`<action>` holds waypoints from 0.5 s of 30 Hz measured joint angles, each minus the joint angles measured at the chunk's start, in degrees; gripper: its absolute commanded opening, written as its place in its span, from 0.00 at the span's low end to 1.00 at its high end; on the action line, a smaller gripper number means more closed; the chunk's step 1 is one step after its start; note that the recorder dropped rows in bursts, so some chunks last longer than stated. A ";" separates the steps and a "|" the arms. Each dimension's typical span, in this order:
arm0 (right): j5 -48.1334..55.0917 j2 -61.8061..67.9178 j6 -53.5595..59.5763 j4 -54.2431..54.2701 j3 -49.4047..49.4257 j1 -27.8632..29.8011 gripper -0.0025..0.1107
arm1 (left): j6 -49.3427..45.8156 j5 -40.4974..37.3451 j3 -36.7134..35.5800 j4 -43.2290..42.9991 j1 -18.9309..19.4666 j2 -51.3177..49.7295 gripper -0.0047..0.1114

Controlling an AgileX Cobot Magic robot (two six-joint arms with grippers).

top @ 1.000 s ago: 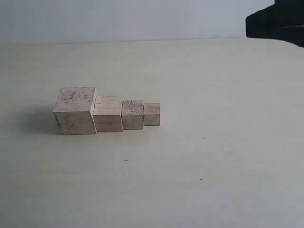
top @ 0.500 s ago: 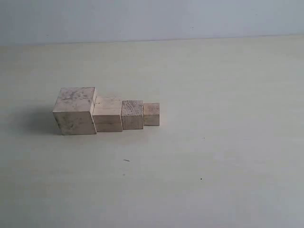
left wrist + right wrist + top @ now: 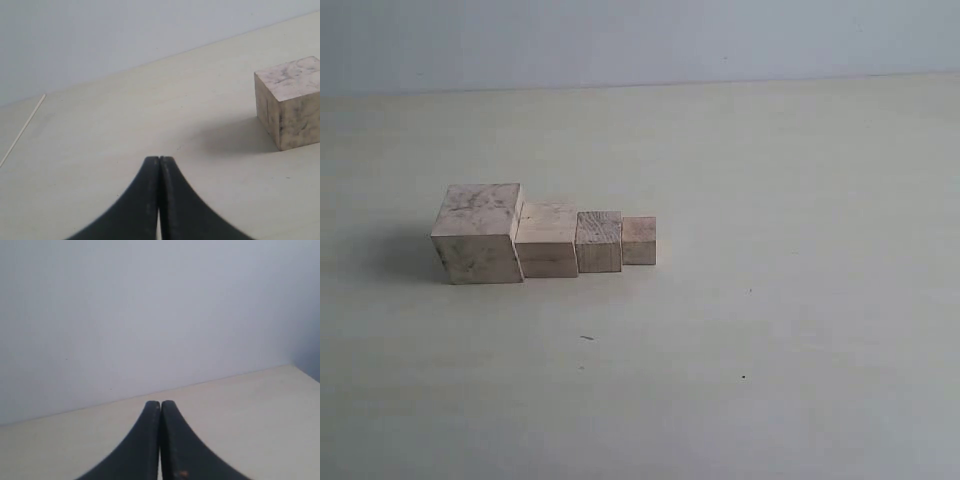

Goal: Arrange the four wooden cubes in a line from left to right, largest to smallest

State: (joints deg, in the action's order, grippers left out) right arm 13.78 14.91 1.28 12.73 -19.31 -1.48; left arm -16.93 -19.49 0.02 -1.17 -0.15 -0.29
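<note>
The two curved black fingers [image 3: 145, 200] of the left gripper [image 3: 159, 161] are pressed together. Their smooth matte tips meet along a thin seam and pinch nothing. The right gripper [image 3: 160, 405] is the same: its black fingers [image 3: 175, 450] lie flat against each other, empty, with a tiny orange fleck near the seam. Beyond them are only the table and a plain grey-white wall [image 3: 150, 315].

In the exterior view the four wooden cubes stand in one row at the left-centre of the frame on the matte cream table [image 3: 790, 300]. Each touches its neighbour, and they step down in size from left to right.

- **The largest wooden cube** [image 3: 478, 233] is at the left end. It is sharp-edged, with darker grey mottling and smudges on its top and front, and a soft shadow spreads on the table to its left.
- **The second wooden cube** [image 3: 548, 240] is plain, pale and smooth-faced.
- **The third wooden cube** [image 3: 599, 242] is a little darker and shows fine grain lines on top.
- **The smallest wooden cube** [image 3: 639, 241] ends the row on the right and is pale with a faint pinkish tint.

Two small dark specks [image 3: 586, 338] mark the table in the lower middle of the frame.

The left wrist view catches the largest wooden cube [image 3: 292, 102] standing square on the table, well apart from the closed fingertips. Its blotchy faces and crisp corners are clear there.
</note>
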 measured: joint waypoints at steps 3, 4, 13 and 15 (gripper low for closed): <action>-0.35 -2.97 0.00 0.00 3.05 2.98 0.02 | 0.00 0.00 0.00 0.00 0.00 0.00 0.04; -0.40 -3.95 0.44 0.00 4.14 3.88 0.02 | 0.00 0.00 0.00 0.00 0.00 0.00 0.04; -0.92 -10.37 2.53 0.00 13.03 5.91 0.02 | 0.00 0.00 0.00 0.00 0.00 0.00 0.04; -0.92 -11.65 2.56 0.00 14.88 5.91 0.02 | 0.00 0.00 0.00 0.00 0.00 0.00 0.04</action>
State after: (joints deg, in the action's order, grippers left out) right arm 12.86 3.26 3.84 12.73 -4.43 4.44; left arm -16.93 -19.49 0.02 -1.17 -0.15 -0.29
